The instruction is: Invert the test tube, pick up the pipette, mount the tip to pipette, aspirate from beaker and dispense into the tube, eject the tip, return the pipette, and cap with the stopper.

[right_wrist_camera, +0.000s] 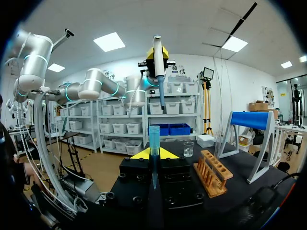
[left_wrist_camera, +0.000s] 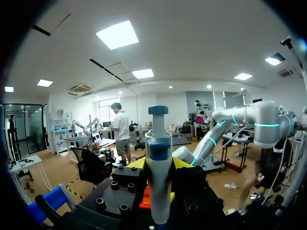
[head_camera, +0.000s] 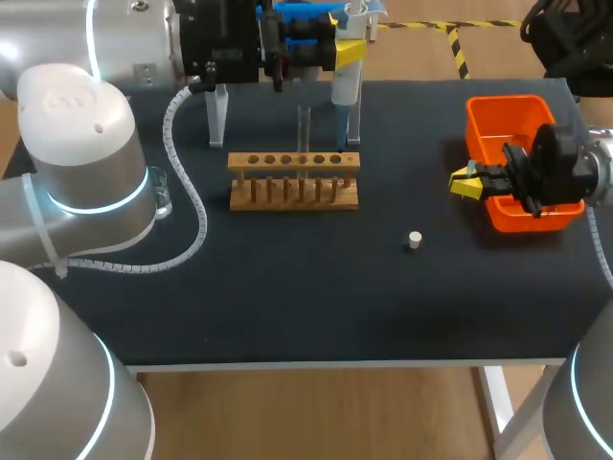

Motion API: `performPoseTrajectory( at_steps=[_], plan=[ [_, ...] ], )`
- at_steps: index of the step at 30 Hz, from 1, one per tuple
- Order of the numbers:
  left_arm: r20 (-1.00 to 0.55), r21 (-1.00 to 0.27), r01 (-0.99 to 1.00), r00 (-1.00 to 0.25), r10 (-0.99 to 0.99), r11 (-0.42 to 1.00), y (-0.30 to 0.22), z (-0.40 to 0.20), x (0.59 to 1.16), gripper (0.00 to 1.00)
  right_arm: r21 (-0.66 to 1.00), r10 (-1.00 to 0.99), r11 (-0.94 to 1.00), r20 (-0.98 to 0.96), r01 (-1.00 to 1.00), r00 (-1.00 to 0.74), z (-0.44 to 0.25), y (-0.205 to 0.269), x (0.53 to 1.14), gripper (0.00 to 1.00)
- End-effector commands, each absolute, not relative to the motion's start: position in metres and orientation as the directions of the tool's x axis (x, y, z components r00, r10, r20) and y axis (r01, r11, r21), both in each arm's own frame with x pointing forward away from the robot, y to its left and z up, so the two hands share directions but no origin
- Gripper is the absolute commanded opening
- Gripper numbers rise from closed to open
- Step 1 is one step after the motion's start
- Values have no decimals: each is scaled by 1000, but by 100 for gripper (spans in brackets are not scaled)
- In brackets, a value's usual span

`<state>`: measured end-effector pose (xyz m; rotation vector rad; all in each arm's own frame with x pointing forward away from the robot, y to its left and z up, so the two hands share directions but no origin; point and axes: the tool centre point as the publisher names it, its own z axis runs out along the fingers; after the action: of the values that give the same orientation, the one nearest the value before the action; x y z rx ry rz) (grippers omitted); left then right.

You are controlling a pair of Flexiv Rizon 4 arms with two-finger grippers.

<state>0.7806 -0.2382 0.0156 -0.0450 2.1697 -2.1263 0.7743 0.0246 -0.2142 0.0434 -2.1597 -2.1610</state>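
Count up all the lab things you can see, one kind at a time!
rack: 1
tube: 1
pipette: 1
tip: 1
beaker: 1
stopper: 1
bin: 1
stand: 1
Total: 8

Matt dark cloth on the table (head_camera: 287, 307), bare wood rack (head_camera: 293, 182), glossy orange plastic bin (head_camera: 490, 123), smooth white plastic pipette (left_wrist_camera: 158, 191).

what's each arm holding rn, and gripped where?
Left gripper: pipette, jaws on its white body below the plunger. Right gripper: blue tip, jaws near its wide end.
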Motion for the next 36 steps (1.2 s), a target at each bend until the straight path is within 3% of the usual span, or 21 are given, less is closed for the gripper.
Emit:
performPoseTrajectory(
  at_steps=[1,36],
  plan=[
    [-57,-998,54,-995,-83,34,-237,17,780,0,999,-79,3,40,40,-996,-213,24,773,0],
    [-59,-998,56,-995,-82,36,-237,18,780,0,999,-79,3,40,40,-996,-213,24,773,0]
  ],
)
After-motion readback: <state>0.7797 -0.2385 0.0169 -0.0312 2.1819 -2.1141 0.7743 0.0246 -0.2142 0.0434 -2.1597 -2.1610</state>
